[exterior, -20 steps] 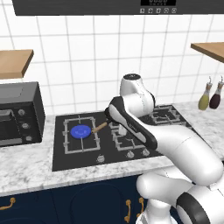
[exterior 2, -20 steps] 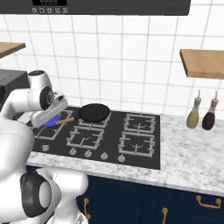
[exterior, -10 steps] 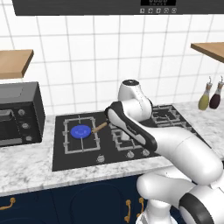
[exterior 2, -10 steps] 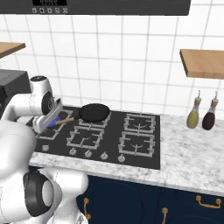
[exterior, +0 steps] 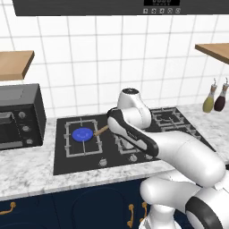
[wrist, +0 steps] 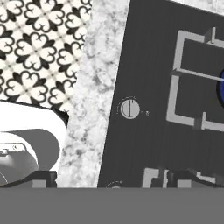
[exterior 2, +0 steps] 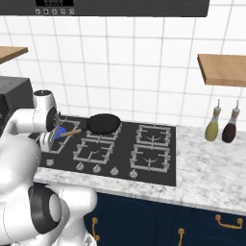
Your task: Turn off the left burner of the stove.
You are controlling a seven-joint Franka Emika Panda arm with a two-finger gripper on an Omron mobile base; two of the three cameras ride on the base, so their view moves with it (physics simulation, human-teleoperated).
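In the left base view the stove [exterior: 134, 147] lies flat in the marble bench [exterior: 27, 172], with the microwave [exterior: 20, 116] just beside it on the left. The left burner [exterior: 82, 136] sits at the stove's left end, its blue flame disc lit inside the grate. A wooden pan handle [exterior: 101, 130] reaches toward that grate. The arm [exterior: 147, 138] bends over the middle of the stove and hides the hand, so I cannot tell how the jaws stand. Two bottles [exterior: 214, 98] stand on the bench at far right, under a wooden shelf [exterior: 214, 51]. In the right base view the burner shows as a sliver of blue [exterior 2: 61, 133] beside the arm [exterior 2: 29, 125], and the black pan [exterior 2: 103, 123] rests on a rear grate. A row of knobs [exterior 2: 105, 169] runs along the stove's [exterior 2: 153, 166] front edge. In the hand view a single silver knob [wrist: 130, 108] lies near the middle on the black glass, with the burner's grate [wrist: 192, 83] to its right and patterned floor [wrist: 39, 43] beyond the bench [wrist: 94, 87] edge
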